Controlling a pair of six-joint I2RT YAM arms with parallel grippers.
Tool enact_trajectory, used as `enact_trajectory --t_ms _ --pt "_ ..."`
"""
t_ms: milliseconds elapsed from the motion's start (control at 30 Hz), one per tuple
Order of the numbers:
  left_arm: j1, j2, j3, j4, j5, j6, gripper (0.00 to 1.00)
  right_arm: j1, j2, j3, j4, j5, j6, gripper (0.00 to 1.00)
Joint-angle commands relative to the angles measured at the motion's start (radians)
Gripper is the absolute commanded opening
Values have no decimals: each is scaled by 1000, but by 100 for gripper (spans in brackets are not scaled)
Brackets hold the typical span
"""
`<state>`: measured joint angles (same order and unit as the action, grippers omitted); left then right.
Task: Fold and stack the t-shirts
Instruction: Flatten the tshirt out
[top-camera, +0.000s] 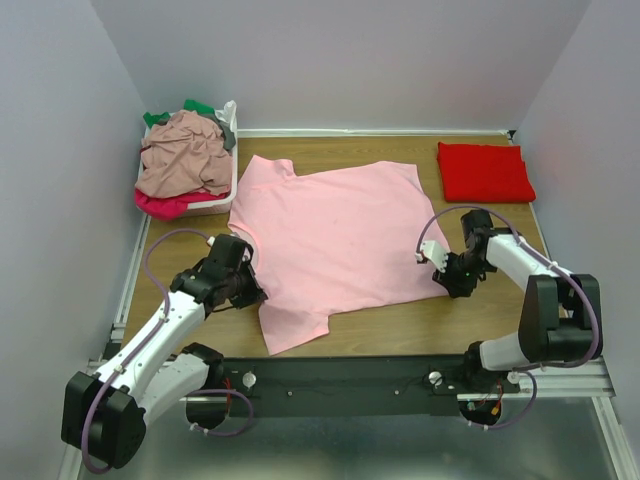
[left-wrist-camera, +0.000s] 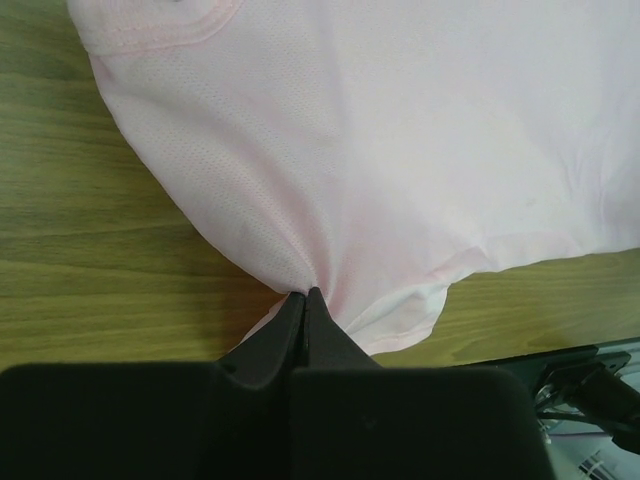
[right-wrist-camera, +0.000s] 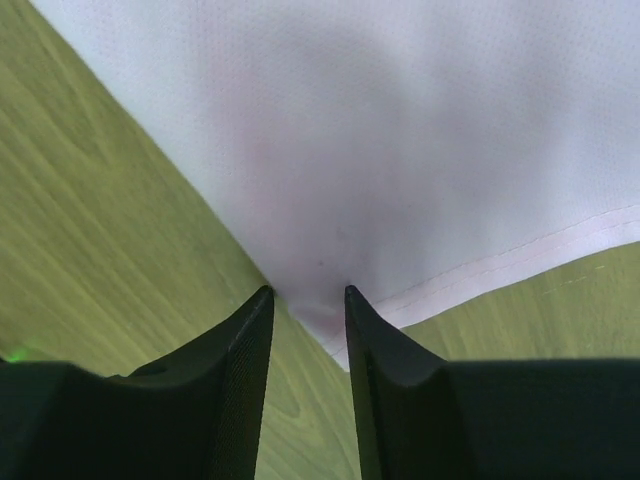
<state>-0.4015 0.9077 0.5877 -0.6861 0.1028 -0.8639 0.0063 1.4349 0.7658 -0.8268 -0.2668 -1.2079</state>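
Left wrist: left fingers (left-wrist-camera: 265, 350) clenched on pink t-shirt (left-wrist-camera: 400, 150) edge; right wrist: right fingers (right-wrist-camera: 235, 370) parted astride its corner.

- The left arm (top-camera: 160, 330) stretches far and rightward, held low. The left gripper (left-wrist-camera: 303, 294) has its fingers pressed together, pinching the pink t-shirt (left-wrist-camera: 400, 130).
- The right arm (top-camera: 530, 265) bends leftward. The right gripper (right-wrist-camera: 308, 292) sits low, fingers apart.

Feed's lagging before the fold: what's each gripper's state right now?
Left gripper: closed on the pink t-shirt edge.
Right gripper: open, astride the shirt's corner.
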Motion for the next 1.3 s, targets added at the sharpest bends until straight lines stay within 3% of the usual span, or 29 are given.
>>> enact_trajectory --t_ms 0,67,167,400,600,633,700,733,767,800,867,900,1000,1033,1167,1267 --pt "-7 -10 -17 25 31 8 0 -2 12 -29 58 9 11 35" --pt "-7 -9 -25 34 34 8 0 -2 1 -46 57 15 11 17" --pt "-7 -7 -35 40 47 8 0 -2 -22 -69 54 43 2 4" --pt "-7 -20 -42 33 100 13 0 -3 -137 -106 -82 138 -91 0" --pt "-8 -52 -49 8 228 20 0 -3 -220 -77 -236 147 -148 1" --pt "-8 -58 -49 2 235 22 0 -2 -228 -69 -242 147 -144 2" --pt "-8 -73 -46 -9 264 46 0 -2 -246 -34 -253 126 -112 15" --pt "-8 -78 -48 -4 285 60 0 -2 -248 -14 -253 115 -89 22" --pt "-8 -85 -51 9 317 81 0 -2 -240 44 -252 101 -62 38" --pt "-8 -89 -64 38 390 116 0 -2 -232 76 -252 66 -3 43" --pt "-8 -96 -75 65 455 141 14 -2 -209 143 -256 26 42 56" --pt "-8 -107 -75 69 480 147 24 -2 -190 197 -255 -29 85 57" --pt "-8 -142 -48 66 479 177 39 -2 -147 266 -241 -122 146 60" --pt "-8 -151 -37 65 468 178 51 -2 -105 306 -236 -194 190 63" --pt "-7 -185 53 98 423 216 59 -3 -13 345 -144 -369 321 66" --pt "-5 -161 162 235 315 277 67 -2 56 359 -39 -539 439 66"
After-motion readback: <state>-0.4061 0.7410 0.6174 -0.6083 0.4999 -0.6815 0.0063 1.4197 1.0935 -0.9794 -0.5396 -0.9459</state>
